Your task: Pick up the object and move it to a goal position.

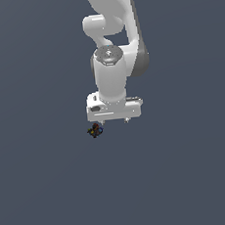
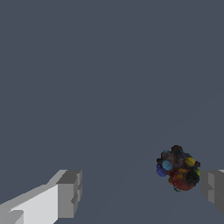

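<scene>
The object (image 1: 95, 130) is a tiny dark lump with red, yellow and blue specks, lying on the grey floor just below the left end of the white hand in the exterior view. In the wrist view the object (image 2: 178, 168) sits close to one grey fingertip (image 2: 213, 188), while the other fingertip (image 2: 69, 193) stands far from it. My gripper (image 2: 141, 192) is open, its jaws spread wide, and nothing is held between them. In the exterior view the gripper (image 1: 113, 120) hangs under the arm with its fingers mostly hidden by the hand.
The white arm (image 1: 113, 45) rises from the top of the exterior view. A plain dark grey floor (image 1: 53, 189) surrounds everything.
</scene>
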{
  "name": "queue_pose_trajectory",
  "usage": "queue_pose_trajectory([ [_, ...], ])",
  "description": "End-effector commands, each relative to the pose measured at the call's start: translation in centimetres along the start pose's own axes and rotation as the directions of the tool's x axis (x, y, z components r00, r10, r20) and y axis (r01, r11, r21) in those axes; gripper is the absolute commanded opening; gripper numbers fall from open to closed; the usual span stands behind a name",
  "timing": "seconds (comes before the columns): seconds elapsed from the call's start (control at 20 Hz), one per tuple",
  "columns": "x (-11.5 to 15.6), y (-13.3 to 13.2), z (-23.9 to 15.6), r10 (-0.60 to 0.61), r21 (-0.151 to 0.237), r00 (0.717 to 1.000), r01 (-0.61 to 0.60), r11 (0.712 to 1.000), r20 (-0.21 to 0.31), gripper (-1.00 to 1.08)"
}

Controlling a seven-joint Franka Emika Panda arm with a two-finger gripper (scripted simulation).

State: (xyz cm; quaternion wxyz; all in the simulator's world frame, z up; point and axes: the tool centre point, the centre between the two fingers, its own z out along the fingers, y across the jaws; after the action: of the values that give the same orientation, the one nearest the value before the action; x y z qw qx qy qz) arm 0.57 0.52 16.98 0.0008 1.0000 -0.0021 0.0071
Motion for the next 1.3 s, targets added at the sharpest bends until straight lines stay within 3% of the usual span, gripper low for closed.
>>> queue_pose_trajectory([
  [0.0,0.0,0.0,0.0,0.000,0.000,1.000,0.000,1.000,0.000,1.00],
  [0.45,0.2,2.3,-1.2,0.014,0.002,1.000,-0.014,1.000,-0.008,1.00],
  [1.25,-0.2,3.1,-0.2,-0.056,-0.001,0.998,0.056,0.998,-0.006,1.00],
])
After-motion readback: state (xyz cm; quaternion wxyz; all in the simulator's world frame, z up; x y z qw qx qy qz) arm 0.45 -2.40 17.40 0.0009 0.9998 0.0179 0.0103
